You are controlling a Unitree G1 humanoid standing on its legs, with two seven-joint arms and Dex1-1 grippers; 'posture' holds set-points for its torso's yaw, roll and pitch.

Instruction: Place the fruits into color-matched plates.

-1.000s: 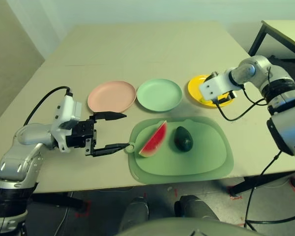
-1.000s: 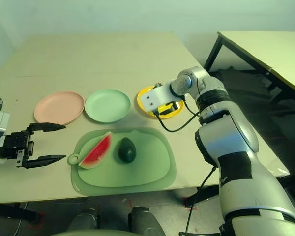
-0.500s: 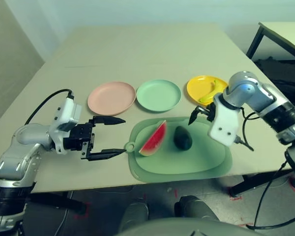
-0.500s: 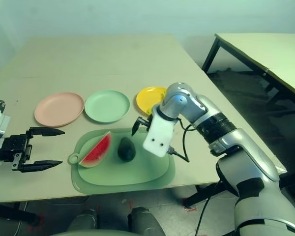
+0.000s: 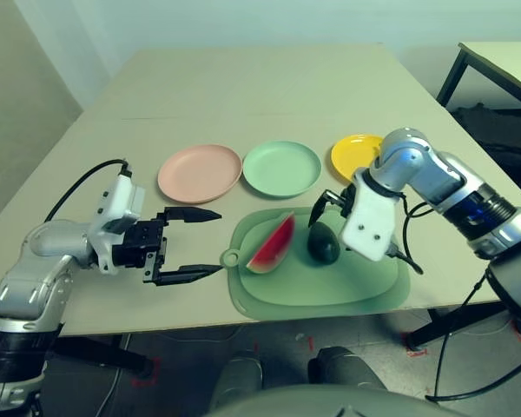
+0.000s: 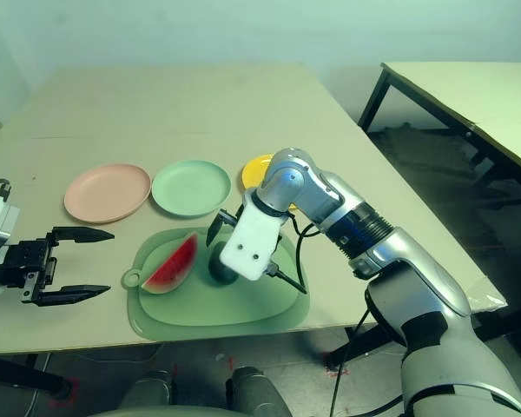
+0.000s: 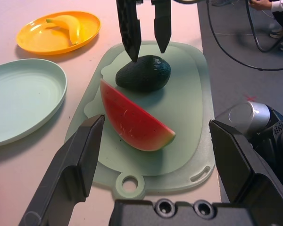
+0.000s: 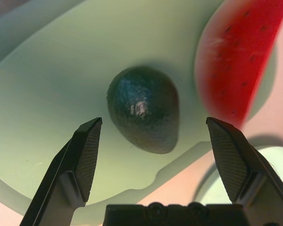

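**Desk:** While the right gripper [image 8: 151, 155] hangs over the avocado [image 8: 144, 115], what exactly is it doing?

**Photographer:** Lining up. Its two black fingers are spread wide, one to each side of the dark fruit and clear of it, nothing between them. The avocado lies on the green cutting mat [image 5: 373, 282], just beside the watermelon wedge [image 5: 272, 246], which rests on its rind with the cut edge up.

**Desk:** And the other arm?

**Photographer:** The left gripper [image 5: 194, 244] sits off the mat's tab end, low over the table [image 5: 243, 95], fingers spread and empty, pointing toward the wedge.

**Desk:** How far along is the sorting?

**Photographer:** One fruit looks done: the banana [image 7: 68, 26] is lying in the yellow plate [image 7: 33, 44]. The mint green plate [image 5: 281, 168] and the pale pink plate [image 5: 200, 172] stand bare beyond the mat, side by side, the green one nearer the yellow.

**Desk:** So the step in hand is the avocado?

**Photographer:** That is my reading. Next, the right arm would need to drop until its fingertips bracket the fruit's widest part, pinch, lift and carry it over the mat's far edge to the green plate. The rounded, glossy skin could slip or roll out of a grip set too high.
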